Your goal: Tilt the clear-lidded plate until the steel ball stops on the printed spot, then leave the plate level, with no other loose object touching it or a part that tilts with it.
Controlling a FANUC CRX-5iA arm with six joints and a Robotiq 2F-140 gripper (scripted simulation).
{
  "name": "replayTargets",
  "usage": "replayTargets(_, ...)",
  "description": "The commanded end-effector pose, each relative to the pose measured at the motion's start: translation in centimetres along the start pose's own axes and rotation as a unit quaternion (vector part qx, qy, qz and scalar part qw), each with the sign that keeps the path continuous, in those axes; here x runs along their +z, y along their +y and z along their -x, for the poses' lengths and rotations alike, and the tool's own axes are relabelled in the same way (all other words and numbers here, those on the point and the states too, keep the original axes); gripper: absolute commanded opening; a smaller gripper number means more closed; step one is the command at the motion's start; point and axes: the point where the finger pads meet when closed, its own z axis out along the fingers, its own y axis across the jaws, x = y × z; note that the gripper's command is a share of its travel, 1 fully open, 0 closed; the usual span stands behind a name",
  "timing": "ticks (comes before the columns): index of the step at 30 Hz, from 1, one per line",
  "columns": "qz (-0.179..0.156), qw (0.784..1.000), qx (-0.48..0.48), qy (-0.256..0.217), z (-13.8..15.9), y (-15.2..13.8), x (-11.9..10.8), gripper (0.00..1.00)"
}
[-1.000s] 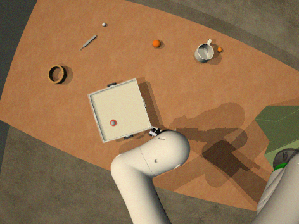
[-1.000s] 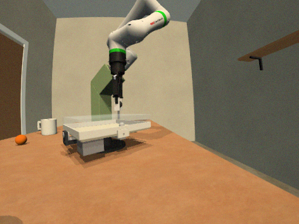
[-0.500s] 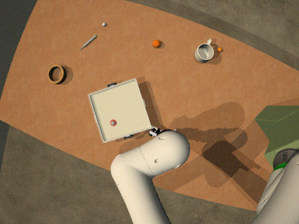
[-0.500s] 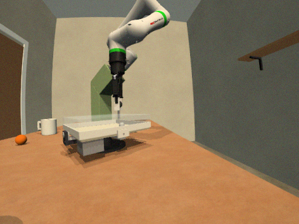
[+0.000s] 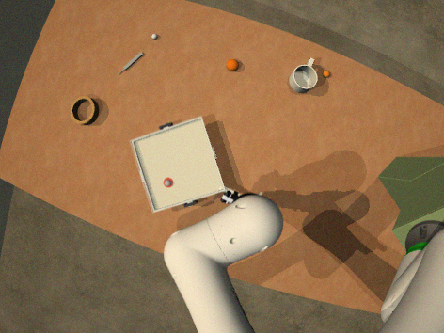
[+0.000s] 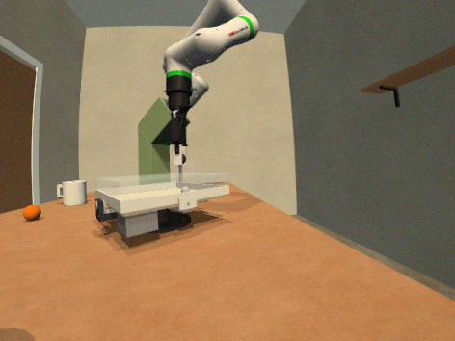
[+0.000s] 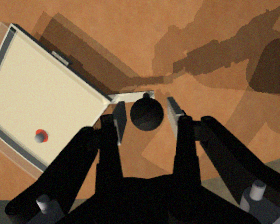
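Wrist view: my claw (image 5: 229, 197) (image 6: 178, 156) (image 7: 146, 109) stands partly open around the black knob (image 6: 183, 159) (image 7: 146, 114), gaps showing, probably placed to steer the plate (image 5: 181, 158) (image 6: 120, 205) (image 7: 45, 95).

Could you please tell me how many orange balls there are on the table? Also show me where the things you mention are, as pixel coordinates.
2: the larger orange ball (image 5: 232, 65) left of the mug in the top view, and the smaller (image 5: 326, 73) just right of it. The arm might hide others.

Top view straight down, high
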Motion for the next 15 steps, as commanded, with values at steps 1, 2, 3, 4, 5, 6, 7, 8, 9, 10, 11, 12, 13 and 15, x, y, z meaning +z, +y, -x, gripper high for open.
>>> replayTargets(1,0.0,1.0,0.0,0.0,0.0,0.0,-0.7,0.42)
replayTargets(2,0.0,1.0,0.0,0.0,0.0,0.0,-0.8,0.42)
replayTargets(3,0.0,1.0,0.0,0.0,0.0,0.0,-1.0,0.42)
replayTargets(4,0.0,1.0,0.0,0.0,0.0,0.0,-1.2,0.42)
replayTargets(5,0.0,1.0,0.0,0.0,0.0,0.0,-1.4,0.42)
replayTargets(6,0.0,1.0,0.0,0.0,0.0,0.0,-1.6,0.42)
replayTargets(7,0.0,1.0,0.0,0.0,0.0,0.0,-1.7,0.42)
replayTargets(8,0.0,1.0,0.0,0.0,0.0,0.0,-1.7,0.42)
replayTargets(9,0.0,1.0,0.0,0.0,0.0,0.0,-1.7,0.42)
replayTargets(10,0.0,1.0,0.0,0.0,0.0,0.0,-1.9,0.42)
replayTargets(11,0.0,1.0,0.0,0.0,0.0,0.0,-2.1,0.42)
replayTargets(12,0.0,1.0,0.0,0.0,0.0,0.0,-2.3,0.42)
replayTargets(13,0.0,1.0,0.0,0.0,0.0,0.0,-2.5,0.42)
replayTargets(15,0.0,1.0,0.0,0.0,0.0,0.0,-2.8,0.42)
